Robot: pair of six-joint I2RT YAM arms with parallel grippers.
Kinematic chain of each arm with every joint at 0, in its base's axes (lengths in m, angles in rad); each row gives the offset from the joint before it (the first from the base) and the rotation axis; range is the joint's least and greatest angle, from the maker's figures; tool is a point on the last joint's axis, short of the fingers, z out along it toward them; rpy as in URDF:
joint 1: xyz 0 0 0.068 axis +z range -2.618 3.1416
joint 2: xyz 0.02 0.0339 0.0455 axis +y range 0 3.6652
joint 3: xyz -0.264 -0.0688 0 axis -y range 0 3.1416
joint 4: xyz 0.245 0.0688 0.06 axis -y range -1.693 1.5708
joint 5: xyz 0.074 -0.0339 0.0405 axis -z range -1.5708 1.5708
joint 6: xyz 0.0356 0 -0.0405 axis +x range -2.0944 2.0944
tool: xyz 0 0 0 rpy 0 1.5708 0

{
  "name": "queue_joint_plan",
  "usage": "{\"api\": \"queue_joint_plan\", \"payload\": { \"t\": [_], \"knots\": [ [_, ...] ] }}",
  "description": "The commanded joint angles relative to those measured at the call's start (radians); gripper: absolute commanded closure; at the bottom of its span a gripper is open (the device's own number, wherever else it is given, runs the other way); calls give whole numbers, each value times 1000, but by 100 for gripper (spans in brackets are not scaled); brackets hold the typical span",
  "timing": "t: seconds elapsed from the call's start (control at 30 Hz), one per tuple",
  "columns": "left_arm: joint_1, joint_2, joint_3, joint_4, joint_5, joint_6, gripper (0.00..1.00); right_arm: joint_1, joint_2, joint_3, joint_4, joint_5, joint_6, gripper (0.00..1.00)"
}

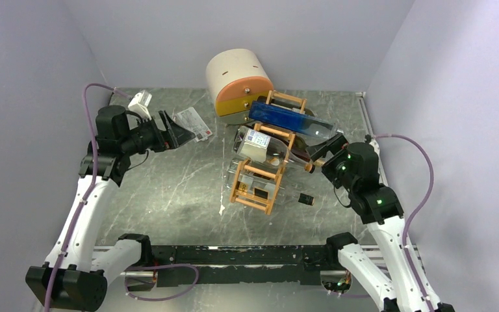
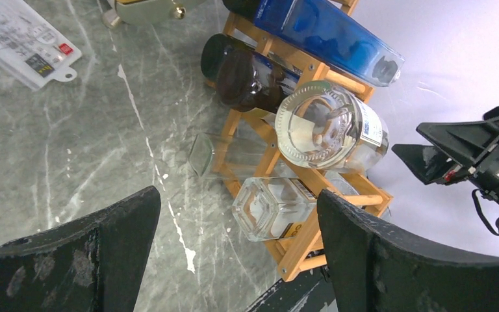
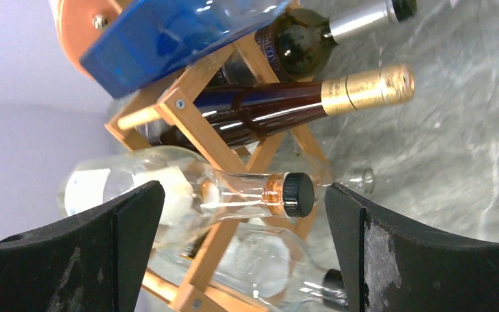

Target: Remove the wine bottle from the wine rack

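The tan slatted wine rack (image 1: 255,188) stands mid-table with several bottles lying in it. In the right wrist view a dark wine bottle (image 3: 266,110) with a gold foil neck lies across the rack (image 3: 183,107). Above it are a second dark bottle (image 3: 312,36) with silver foil and a blue bottle (image 3: 169,32). Below lies a clear, black-capped bottle (image 3: 234,195). My right gripper (image 1: 321,153) is open at the rack's right side, facing the necks, nothing held. My left gripper (image 1: 174,130) hangs open left of the rack, facing the bottle bases (image 2: 318,127).
A round cream-and-orange box (image 1: 237,81) stands behind the rack. A white card pack (image 1: 193,123) lies near the left gripper. The black cap of a clear bottle in the rack sticks out right of the rack's near end.
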Motion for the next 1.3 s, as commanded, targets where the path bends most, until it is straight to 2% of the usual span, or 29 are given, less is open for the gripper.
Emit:
{"api": "queue_joint_plan", "payload": {
  "t": [0.0, 0.1, 0.2, 0.37, 0.63, 0.87, 1.27],
  "knots": [
    [-39, -4, -25, 67, 18, -43, 7, -4, 0, -3, -108, 108, 400, 0],
    [-61, 5, -20, 66, 9, -50, 7, -4, 45, 34, -200, 106, 518, 0],
    [-74, -1, -20, 61, -5, -53, 7, -4, 84, 54, -246, 83, 567, 0],
    [-77, -22, -32, 75, -14, -57, 7, -4, 93, -11, -179, -12, 628, 4],
    [-79, -27, -42, 79, -10, -66, 7, -3, 111, -77, -105, -26, 737, 7],
    [-79, -41, -51, 69, -13, -62, 7, 10, 175, -42, -63, -48, 766, 10],
    [-79, -58, -43, 50, -15, -55, 7, 88, 229, -24, -18, -2, 861, 15]
  ]
}}
